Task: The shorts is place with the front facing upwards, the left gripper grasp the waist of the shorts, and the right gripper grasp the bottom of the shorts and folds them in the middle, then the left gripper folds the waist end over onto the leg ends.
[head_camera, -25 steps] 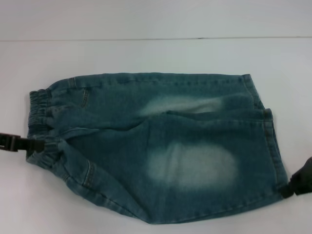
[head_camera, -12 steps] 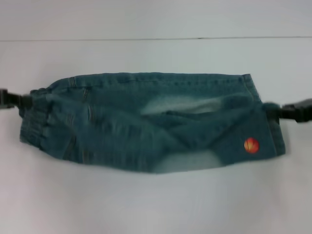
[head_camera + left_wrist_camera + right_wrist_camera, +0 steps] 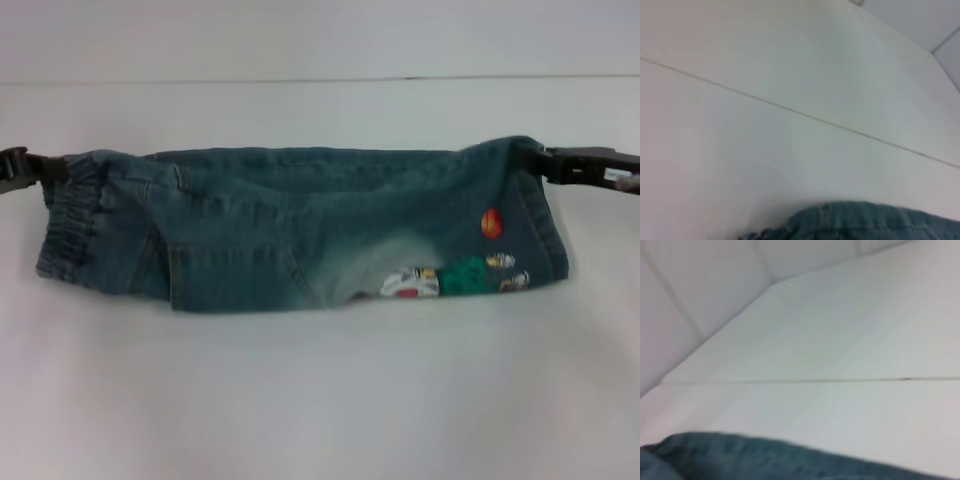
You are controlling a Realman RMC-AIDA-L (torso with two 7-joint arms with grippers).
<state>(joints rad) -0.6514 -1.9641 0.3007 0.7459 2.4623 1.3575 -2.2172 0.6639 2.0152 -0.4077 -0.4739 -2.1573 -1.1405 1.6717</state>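
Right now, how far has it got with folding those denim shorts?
The lengthwise fold is nearly done: the shorts form a narrow band, the embroidered basketball player on top. In hand: the left gripper grips the elastic waistband corner, the right gripper the leg hem corner, both at the far edge. Left to do: finishing this fold, then folding the waist end over onto the leg ends.

The shorts [image 3: 300, 230] lie on the table [image 3: 320, 400], waistband [image 3: 65, 215] left, leg ends [image 3: 545, 220] right.
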